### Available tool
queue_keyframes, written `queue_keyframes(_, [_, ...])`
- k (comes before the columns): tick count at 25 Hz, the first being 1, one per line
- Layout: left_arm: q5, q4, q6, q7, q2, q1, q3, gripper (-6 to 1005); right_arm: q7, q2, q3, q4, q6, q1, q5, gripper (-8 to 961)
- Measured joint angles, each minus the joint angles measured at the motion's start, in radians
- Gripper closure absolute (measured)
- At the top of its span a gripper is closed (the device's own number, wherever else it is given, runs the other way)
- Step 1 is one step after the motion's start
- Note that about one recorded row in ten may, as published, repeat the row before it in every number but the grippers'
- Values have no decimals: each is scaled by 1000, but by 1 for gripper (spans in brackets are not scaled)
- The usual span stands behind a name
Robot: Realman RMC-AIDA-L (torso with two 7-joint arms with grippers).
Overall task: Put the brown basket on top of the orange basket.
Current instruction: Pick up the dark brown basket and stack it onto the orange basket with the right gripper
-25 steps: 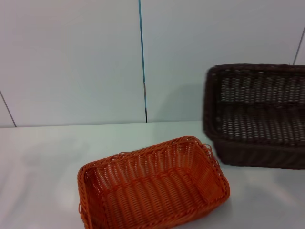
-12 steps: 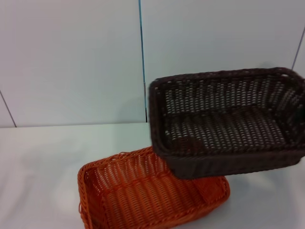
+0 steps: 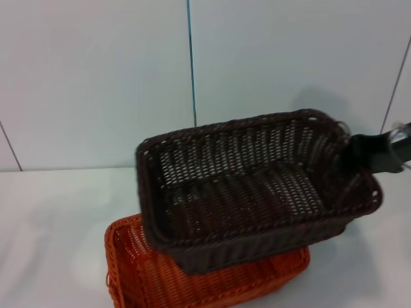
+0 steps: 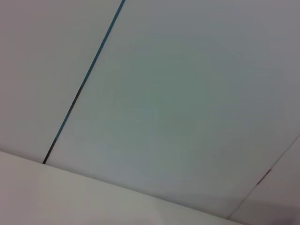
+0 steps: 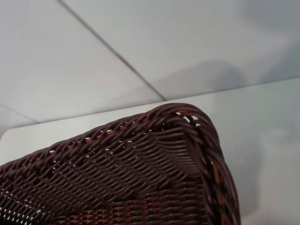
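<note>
The brown basket [image 3: 250, 192] hangs tilted in the air, over the back and right part of the orange basket [image 3: 131, 273], which sits on the white table. My right gripper [image 3: 354, 154] comes in from the right and is shut on the brown basket's right short rim. In the right wrist view one corner of the brown basket [image 5: 140, 164] fills the lower part of the picture. Much of the orange basket is hidden behind the brown one. My left gripper is out of sight; its wrist view shows only wall and table.
The white table [image 3: 51, 218] stretches to the left of the baskets. Behind it stands a pale panelled wall with a thin blue seam [image 3: 191, 77].
The brown basket has travelled left from the right edge of the view and dropped lower, so it now overlaps the orange basket. The right arm has come into view. The orange basket has not moved.
</note>
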Motion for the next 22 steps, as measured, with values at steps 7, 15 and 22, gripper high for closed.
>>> queue_keyframes(7, [0, 0, 3, 12, 0, 4, 0, 142, -1, 17, -68, -71, 79, 17, 46, 805])
queue_keyframes(15, [1, 0, -1, 24, -4, 10, 0, 143, 1, 34, -114, -130, 147, 28, 50, 805])
queue_keyframes(22, [2, 0, -4, 27, -6, 14, 0, 145, -8, 52, -133, -186, 201, 34, 52, 805])
